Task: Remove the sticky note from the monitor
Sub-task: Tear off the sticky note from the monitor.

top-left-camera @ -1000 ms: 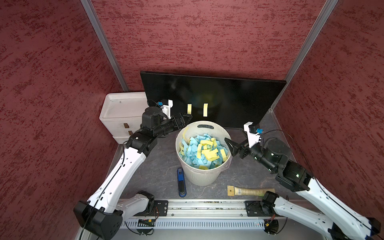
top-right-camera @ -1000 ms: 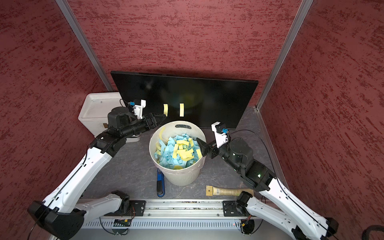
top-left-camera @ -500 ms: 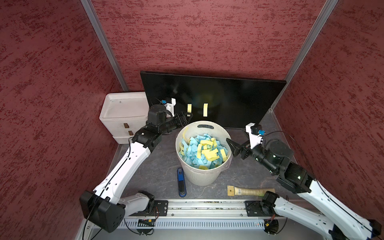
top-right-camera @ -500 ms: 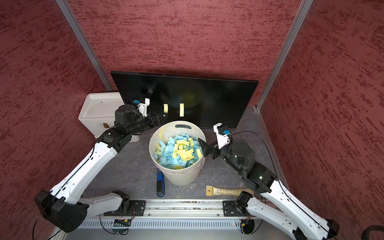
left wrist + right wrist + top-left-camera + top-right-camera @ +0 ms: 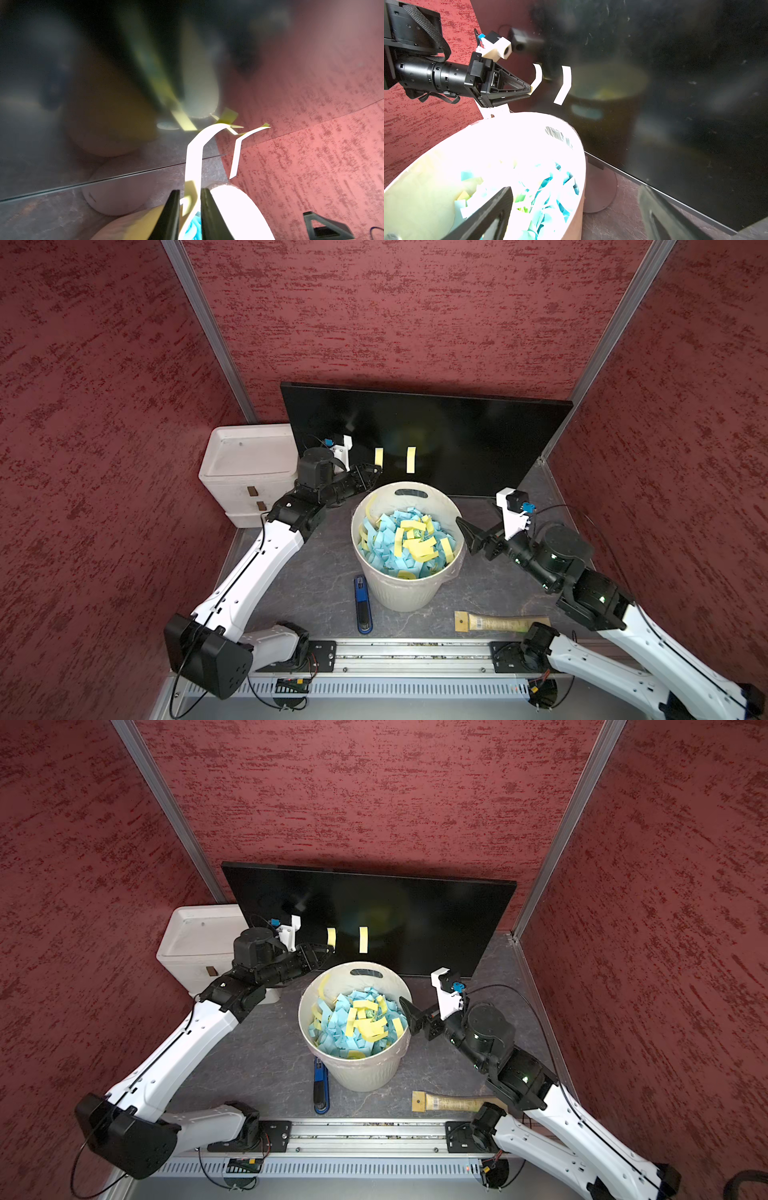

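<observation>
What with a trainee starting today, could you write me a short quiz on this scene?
1. True or false: the right hand holds a note.
2. The left hand is closed on: A) the lower end of the left note; B) the bin's rim; C) nothing.
3. How many yellow notes are stuck to the monitor?
Key: 1 false, its jaws stand open and empty. 2 A. 3 two, the left note and the right note.
</observation>
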Tool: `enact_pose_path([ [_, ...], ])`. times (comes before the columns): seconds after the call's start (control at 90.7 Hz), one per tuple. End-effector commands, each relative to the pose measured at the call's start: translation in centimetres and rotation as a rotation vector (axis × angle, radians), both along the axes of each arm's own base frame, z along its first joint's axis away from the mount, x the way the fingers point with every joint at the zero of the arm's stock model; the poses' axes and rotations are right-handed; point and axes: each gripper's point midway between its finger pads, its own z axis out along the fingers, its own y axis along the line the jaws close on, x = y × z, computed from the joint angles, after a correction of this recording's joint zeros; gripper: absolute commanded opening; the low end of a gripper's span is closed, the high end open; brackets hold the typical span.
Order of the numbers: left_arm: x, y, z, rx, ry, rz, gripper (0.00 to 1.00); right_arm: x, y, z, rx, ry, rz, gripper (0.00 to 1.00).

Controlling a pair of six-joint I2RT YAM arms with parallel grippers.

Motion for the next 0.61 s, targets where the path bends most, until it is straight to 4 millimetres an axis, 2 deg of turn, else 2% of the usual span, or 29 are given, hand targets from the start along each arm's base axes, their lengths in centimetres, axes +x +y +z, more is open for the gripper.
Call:
enact_pose_path([
  [0.0,-0.1,0.4,2.3,-0.015,-0.069,0.008,0.13,0.0,-0.3,0.5,0.013,-0.024,-0.015,0.99],
  [0.11,-0.5,0.6,2.4,-0.011,-0.070,0.006,0.03,0.0,-0.2,0.5,0.016,-0.023,-0.014,0.99],
  [0.187,-0.7,0.7,2.5,-0.012,-0.072,0.008,0.00,0.0,-0.2,0.5,0.018,-0.021,-0.010,0.98],
  [0.595,-3.0,1.0,3.3,-0.040,-0.082,-0.013,0.00,-0.2,-0.2,0.5,0.049,-0.006,-0.005,0.98],
])
